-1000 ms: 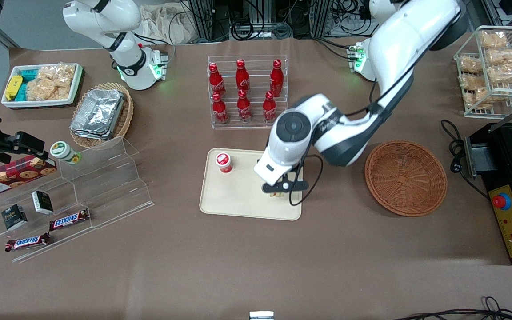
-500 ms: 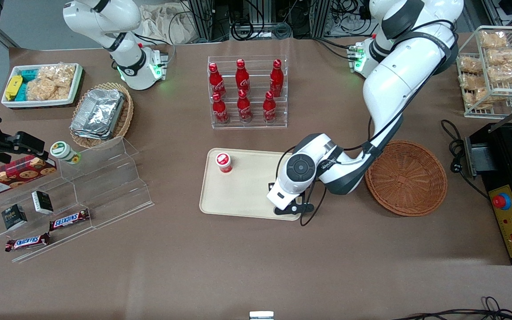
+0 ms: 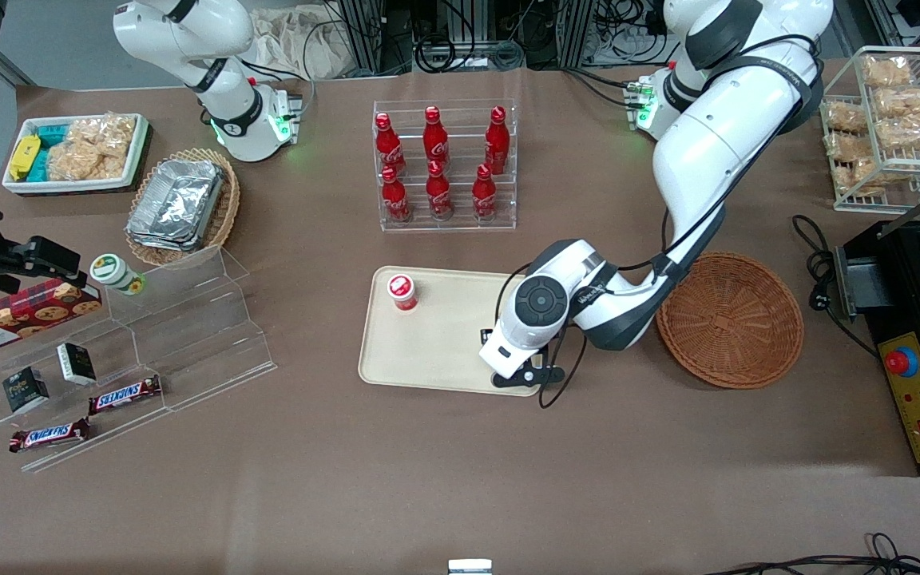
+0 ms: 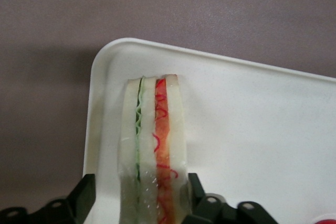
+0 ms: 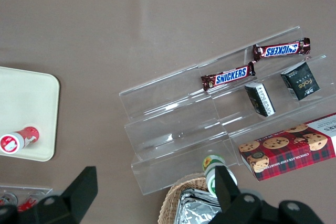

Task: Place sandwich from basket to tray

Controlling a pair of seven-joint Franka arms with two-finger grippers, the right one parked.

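The sandwich (image 4: pixel 152 145), a wedge of white bread with green and red filling layers under clear wrap, lies in the corner of the cream tray (image 3: pixel 428 351) nearest the basket (image 3: pixel 729 319), its long axis running straight out from between the fingers of the left arm's gripper (image 4: pixel 137 195). In the wrist view a black finger (image 4: pixel 84 195) sits on each side of the wedge, the gripper opening to let go of the sandwich, low over the tray floor. From the front the wrist hides the wedge, the gripper (image 3: pixel 520 375) hanging over the tray's near rim. The basket stands emptied beside the tray, toward the working arm's end of the table. A small red-capped bottle (image 3: pixel 402 291) lies on the tray, well apart. By the look of it, the release is under way
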